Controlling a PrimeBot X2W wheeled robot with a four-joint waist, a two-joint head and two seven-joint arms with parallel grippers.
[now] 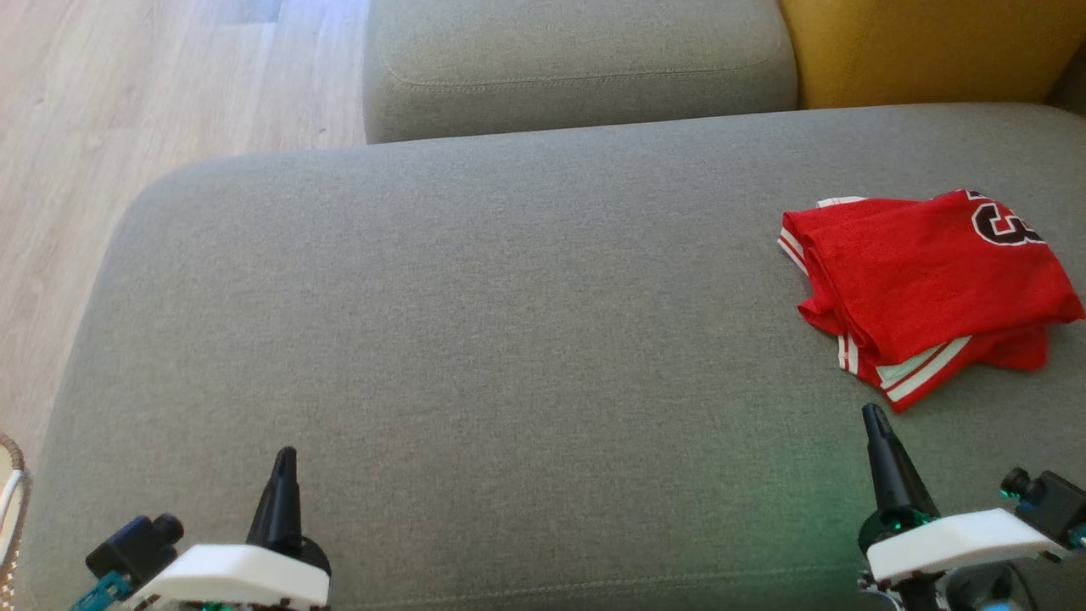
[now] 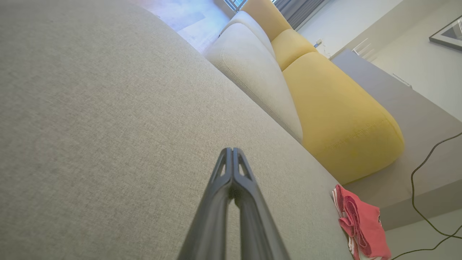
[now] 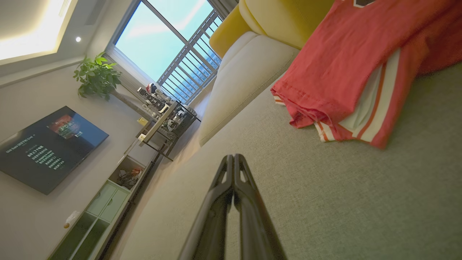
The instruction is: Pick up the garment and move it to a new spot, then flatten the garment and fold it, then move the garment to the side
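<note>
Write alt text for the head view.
A folded red jersey with white stripes lies on the right side of a grey fabric sofa cushion. The left gripper and right gripper, both shut, are at the bottom edge, apart from it.

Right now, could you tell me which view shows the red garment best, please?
The head view: the whole folded red garment lies on the grey sofa seat, its full outline visible. The right wrist view shows it closer but cropped by the frame; the left wrist view shows it small, partly cut off.
</note>
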